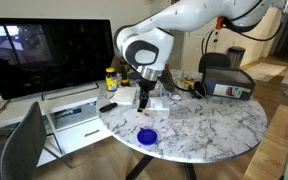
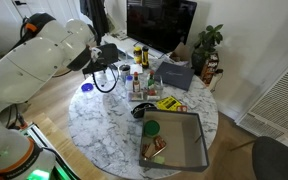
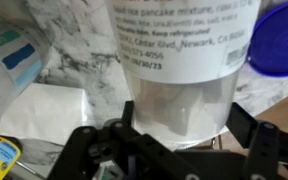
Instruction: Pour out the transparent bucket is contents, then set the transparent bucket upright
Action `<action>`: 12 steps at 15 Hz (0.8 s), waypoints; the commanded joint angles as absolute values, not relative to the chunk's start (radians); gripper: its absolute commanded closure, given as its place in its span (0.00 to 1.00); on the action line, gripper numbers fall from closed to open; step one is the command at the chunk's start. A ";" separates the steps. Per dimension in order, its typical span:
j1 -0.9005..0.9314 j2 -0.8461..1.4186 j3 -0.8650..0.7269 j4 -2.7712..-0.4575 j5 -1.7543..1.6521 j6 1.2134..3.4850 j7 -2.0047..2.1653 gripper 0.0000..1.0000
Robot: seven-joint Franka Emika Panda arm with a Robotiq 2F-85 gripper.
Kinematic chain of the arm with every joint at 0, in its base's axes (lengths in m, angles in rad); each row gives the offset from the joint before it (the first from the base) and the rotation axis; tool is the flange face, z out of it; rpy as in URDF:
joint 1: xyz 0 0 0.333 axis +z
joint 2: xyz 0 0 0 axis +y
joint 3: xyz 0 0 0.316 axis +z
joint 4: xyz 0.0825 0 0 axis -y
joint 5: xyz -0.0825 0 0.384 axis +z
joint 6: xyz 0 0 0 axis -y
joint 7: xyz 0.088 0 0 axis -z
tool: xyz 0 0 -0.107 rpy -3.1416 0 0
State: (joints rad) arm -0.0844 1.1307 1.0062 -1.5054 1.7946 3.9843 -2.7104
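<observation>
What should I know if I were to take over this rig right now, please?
Gripper: its fingers stand on either side of the transparent bucket. They are clamped on it.
Bucket: near the blue disc, over the marble table. Whether it rests on the table or is lifted is unclear.
Contents: white pieces, visible in the wrist view, and no spilled pieces show on the table.
Done: the bucket is gripped.
Left, as far as the views show: pour the bucket out, then set it upright.
</observation>
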 commanded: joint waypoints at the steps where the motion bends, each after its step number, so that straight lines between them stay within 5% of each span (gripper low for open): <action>1: -0.230 0.984 1.003 -1.652 1.900 3.741 -2.694 0.35; 12: -0.509 0.909 1.081 -1.861 1.908 3.397 -2.675 0.35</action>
State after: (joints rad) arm -0.4644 0.9702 1.0662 -1.7795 1.8850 3.4481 -2.6888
